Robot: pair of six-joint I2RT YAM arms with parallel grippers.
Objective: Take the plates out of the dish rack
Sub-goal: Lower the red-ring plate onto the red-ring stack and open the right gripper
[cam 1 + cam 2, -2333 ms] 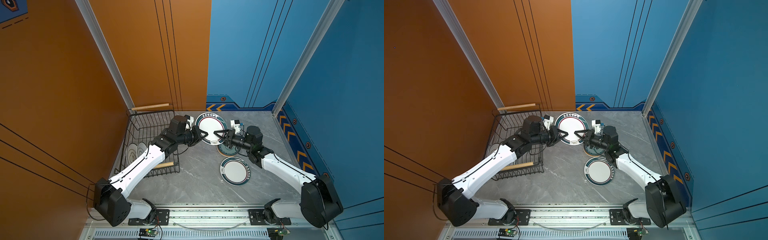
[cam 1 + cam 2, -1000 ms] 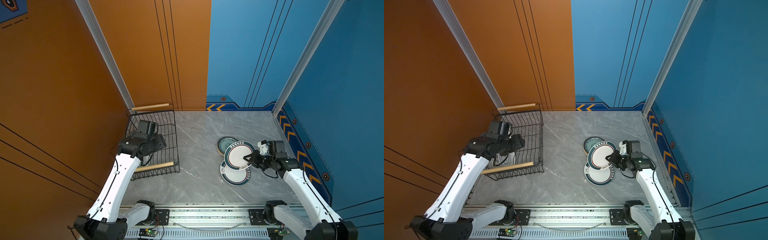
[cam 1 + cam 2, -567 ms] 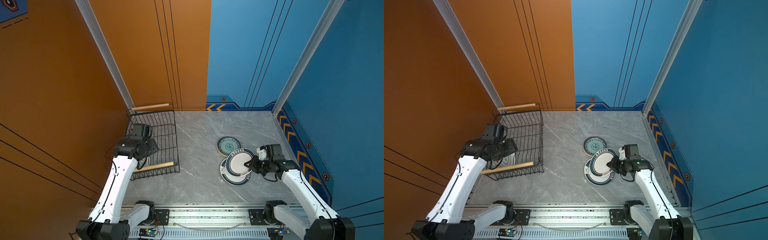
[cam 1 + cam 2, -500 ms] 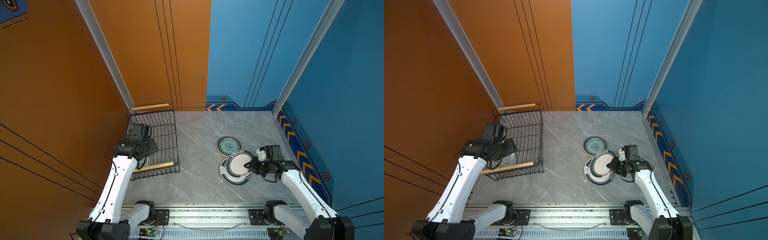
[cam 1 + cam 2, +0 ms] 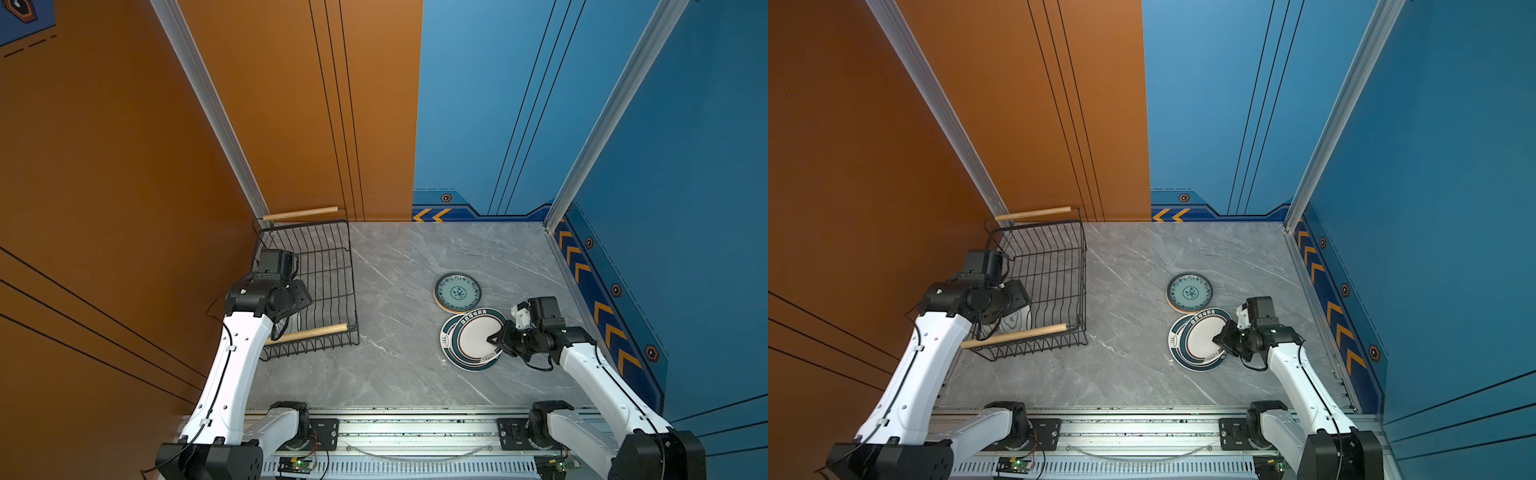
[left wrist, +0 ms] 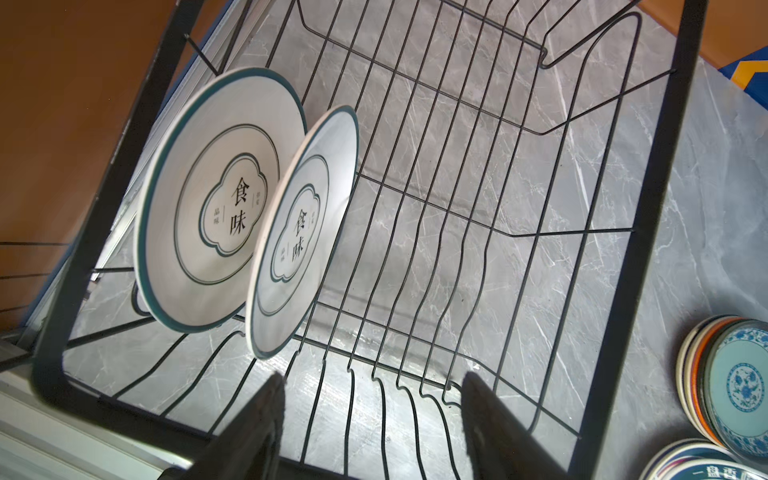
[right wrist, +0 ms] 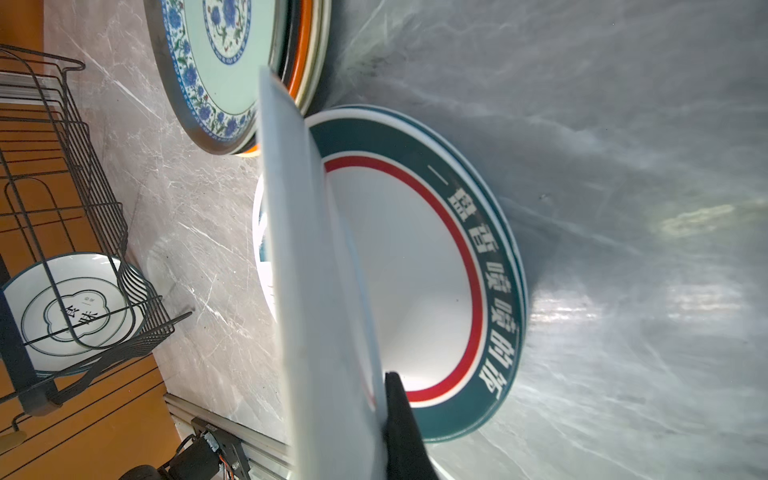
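**Plate unloading: two left in the rack**

Right end effector (image 5: pixel 493 338): clamped narrow on the rim of a large plate (image 5: pixel 473 337) with a teal border. It held the plate tilted over the stack of large plates (image 5: pixel 446 341) on the counter (image 5: pixel 395 374). Whether the far edge touched the stack, I could not tell.

Left end effector (image 6: pixel 374 380): wide and empty, poised over the dish rack (image 5: pixel 332 257). It faced two emblem plates (image 6: pixel 212 199) that stood on edge at one end, leaning close together.

Risks, as I judged them: let go while tilted, the large plate might skid off the stack or strike the small-plate stack (image 5: pixel 457 291) just beside it. A pinch on the rim alone might let it swing. At the rack, the close pair left little room for a finger, so a reach could take both or tip the rear one.

Obstructions: the rack wires and the near wooden handle (image 5: pixel 309 332) crossed the left arm's way in.
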